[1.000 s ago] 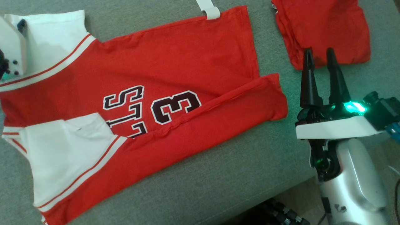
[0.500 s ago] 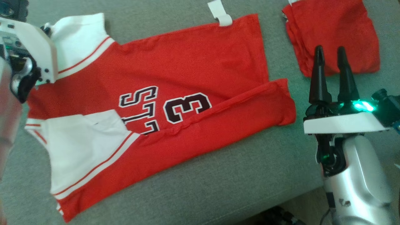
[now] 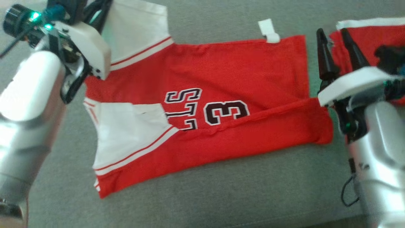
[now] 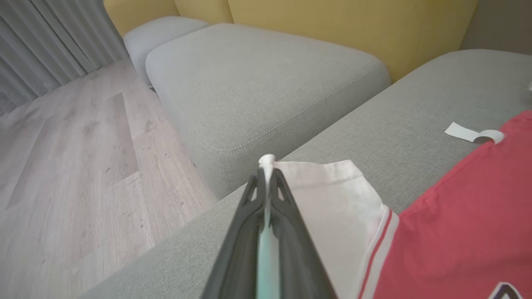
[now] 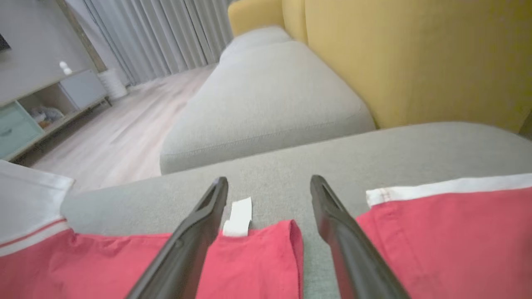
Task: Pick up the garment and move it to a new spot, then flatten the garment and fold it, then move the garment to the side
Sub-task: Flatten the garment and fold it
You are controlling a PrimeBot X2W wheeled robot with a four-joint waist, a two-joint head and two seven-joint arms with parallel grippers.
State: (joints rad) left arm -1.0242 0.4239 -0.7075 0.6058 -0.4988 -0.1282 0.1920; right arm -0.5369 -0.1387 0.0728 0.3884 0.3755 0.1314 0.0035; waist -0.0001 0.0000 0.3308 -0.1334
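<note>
White sleeve of garment (image 3: 221,72) in L tool (image 4: 266,176); R tool (image 5: 269,185) agape.

Soft, even daylight lies over the grey fabric sofa (image 3: 221,202), its shadows faint; the head view is smeared by motion, worst on the silver left forearm (image 3: 28,104) and silver right forearm (image 3: 379,152) at its sides; the red and white jersey with black numerals (image 3: 221,72) is legible but soft; a small green lamp (image 3: 34,15) glows bright; in both wrist views the red washes to pink; the left tool (image 4: 266,172) and right tool (image 5: 269,180) blur toward the bottom edge.
</note>
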